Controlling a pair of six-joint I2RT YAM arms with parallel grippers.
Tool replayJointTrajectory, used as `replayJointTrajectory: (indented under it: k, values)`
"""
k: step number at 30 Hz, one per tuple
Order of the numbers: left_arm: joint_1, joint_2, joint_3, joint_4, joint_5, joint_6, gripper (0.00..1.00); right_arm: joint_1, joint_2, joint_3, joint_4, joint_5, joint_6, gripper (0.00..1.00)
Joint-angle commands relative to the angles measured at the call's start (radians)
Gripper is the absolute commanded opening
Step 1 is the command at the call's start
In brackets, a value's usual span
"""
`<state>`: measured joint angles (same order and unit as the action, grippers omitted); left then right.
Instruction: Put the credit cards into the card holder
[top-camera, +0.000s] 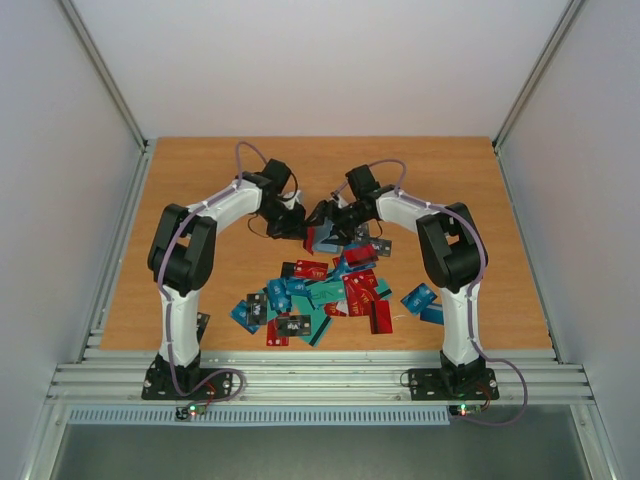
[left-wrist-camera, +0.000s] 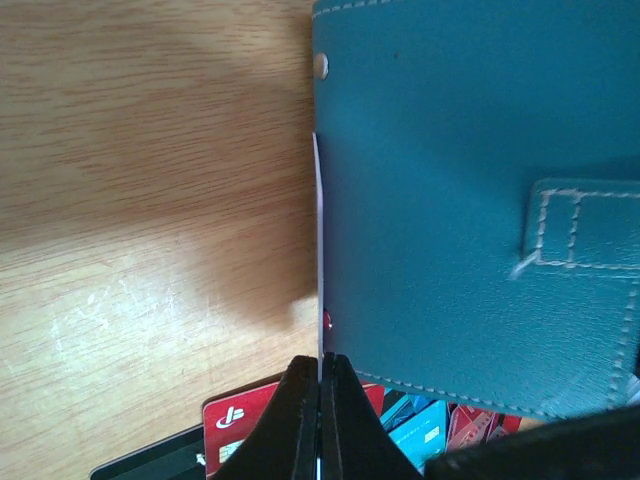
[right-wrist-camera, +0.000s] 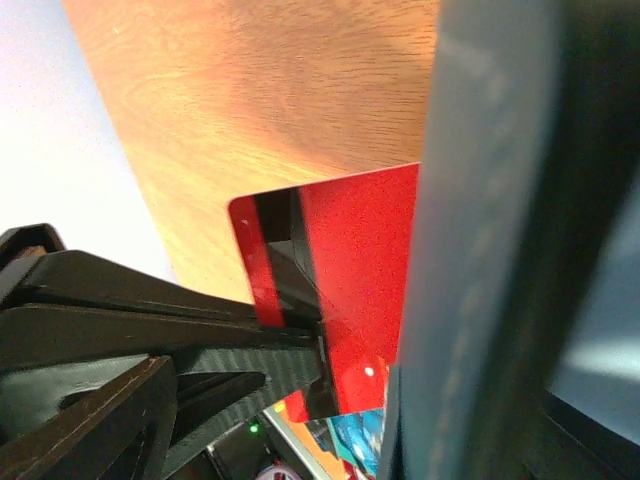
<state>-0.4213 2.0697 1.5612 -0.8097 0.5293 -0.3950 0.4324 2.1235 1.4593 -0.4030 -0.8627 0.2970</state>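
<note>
**Card lined up at the holder's mouth**

The left fingers (left-wrist-camera: 295, 420) are pinched tight on a red card (right-wrist-camera: 350, 270), gripping it by one end so that the far end stays free to enter a slot. The left wrist view shows this card edge-on, as a thin pale line running right along the holder's (left-wrist-camera: 450, 200) side. The right wrist view shows its striped face meeting the holder's edge. It seems to be starting into a pocket, though how far in it sits is hidden.

The right fingers (left-wrist-camera: 540, 455) stand wide, clamped across the holder's thickness. They hold it up off the tabletop (left-wrist-camera: 150, 200) and steady, likely so the card has something firm to push against. Both arms meet above the middle of the tabletop, behind the pile (top-camera: 320, 295) of loose cards, which lies nearer the arm bases in red, teal, blue and black.

The tabletop is light wood with visible grain, lit unevenly with soft shadow. Pale plain walls (top-camera: 320, 60) close it in on three sides, and a ribbed metal rail (top-camera: 320, 378) runs along the near edge.
</note>
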Motion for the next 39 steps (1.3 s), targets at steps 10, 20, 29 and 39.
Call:
replayJointTrajectory:
  k: [10,20,29,39]
  values:
    - [0.006,0.028,-0.037,0.079,0.106,-0.023,0.0,0.067,-0.001,0.211,-0.266,0.107,-0.161,0.79]
    - [0.018,0.016,-0.068,0.064,0.107,-0.003,0.0,0.074,0.036,0.287,-0.269,0.105,-0.172,0.79]
    - [0.018,0.031,-0.074,0.071,0.126,-0.005,0.0,0.122,0.097,0.4,-0.289,0.068,-0.17,0.79]
    - [0.019,0.062,-0.073,0.081,0.18,-0.011,0.0,0.168,0.177,0.548,-0.354,0.093,-0.168,0.78]
